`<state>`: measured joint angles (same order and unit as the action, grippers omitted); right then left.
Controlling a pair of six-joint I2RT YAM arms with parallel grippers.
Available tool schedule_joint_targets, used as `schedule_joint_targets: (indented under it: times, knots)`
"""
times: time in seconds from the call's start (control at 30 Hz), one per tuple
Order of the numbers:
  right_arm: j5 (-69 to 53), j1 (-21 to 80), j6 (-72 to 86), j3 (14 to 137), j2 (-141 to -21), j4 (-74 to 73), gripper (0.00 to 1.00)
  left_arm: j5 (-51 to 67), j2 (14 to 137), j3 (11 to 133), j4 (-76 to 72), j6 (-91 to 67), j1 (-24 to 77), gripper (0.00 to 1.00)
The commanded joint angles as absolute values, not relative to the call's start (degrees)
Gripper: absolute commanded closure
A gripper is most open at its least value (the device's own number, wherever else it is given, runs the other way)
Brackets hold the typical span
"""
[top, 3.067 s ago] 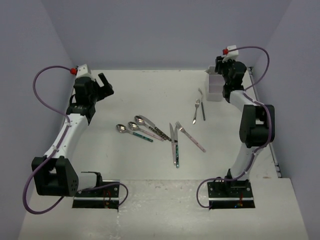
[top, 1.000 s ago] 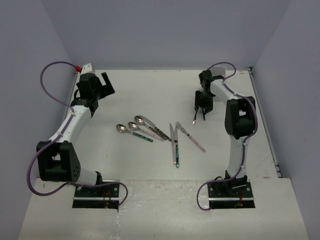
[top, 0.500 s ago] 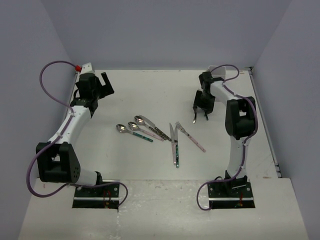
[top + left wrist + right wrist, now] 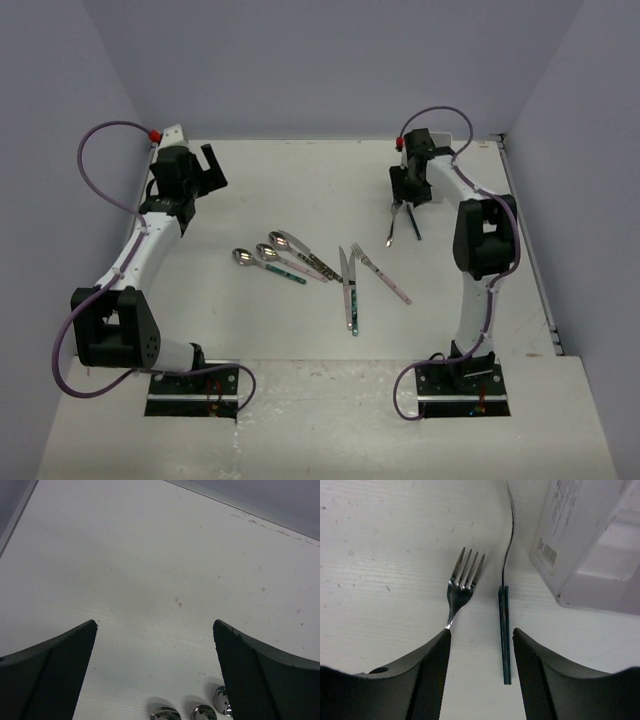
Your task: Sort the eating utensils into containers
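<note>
Right claw [image 4: 481, 635] shifted back, jaws apart, seemingly above fork [image 4: 462, 582].

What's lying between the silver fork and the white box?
A slim teal-handled utensil lies between the fork and the white box, seen in the right wrist view.

You have soft, even light from overhead, bright on the white table [image 4: 300, 330] with only faint, soft-edged shadows, small glints on the fork [image 4: 462, 582] (mild, not blinding), and both wrist views in reasonably clear focus.
</note>
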<state>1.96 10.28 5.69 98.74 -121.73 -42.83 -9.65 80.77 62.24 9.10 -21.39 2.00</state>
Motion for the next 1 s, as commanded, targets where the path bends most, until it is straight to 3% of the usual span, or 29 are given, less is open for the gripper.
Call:
schedule_joint_targets:
  times: [0.0,0.23,0.33,0.43,0.73,0.83,0.9,0.97]
  knots:
    - [0.35,9.76,-3.42,103.95,-124.18,-43.32,0.45,-11.34,79.8,63.46,8.26,-19.6,1.67,0.0]
    - [1.23,8.97,-5.18,115.04,-131.3,-55.36,0.44,-14.24,81.21,64.34,9.05,-18.37,1.58,0.0]
    - [0.35,9.05,-5.1,114.79,-131.66,-58.88,0.29,-15.2,81.47,64.25,9.4,-17.93,1.67,0.0]
    - [0.44,8.96,-3.96,112.51,-130.52,-59.33,0.21,-15.82,81.56,63.99,8.97,-17.67,1.58,0.0]
    - [0.35,8.88,-0.44,107.68,-129.3,-64.87,0.1,-17.32,82.18,63.98,9.23,-17.23,1.67,0.0]
    - [1.05,9.05,2.02,107.14,-129.28,-64.86,0.16,-17.4,82.27,63.98,9.23,-17.14,1.67,0.0]
    - [1.32,9.14,2.46,108.02,-129.72,-65.74,0.33,-17.49,82.27,63.98,9.4,-17.14,1.67,0.0]
    - [1.67,9.23,2.55,108.46,-129.99,-66.0,0.42,-17.75,82.27,63.98,9.58,-17.05,1.67,0.0]
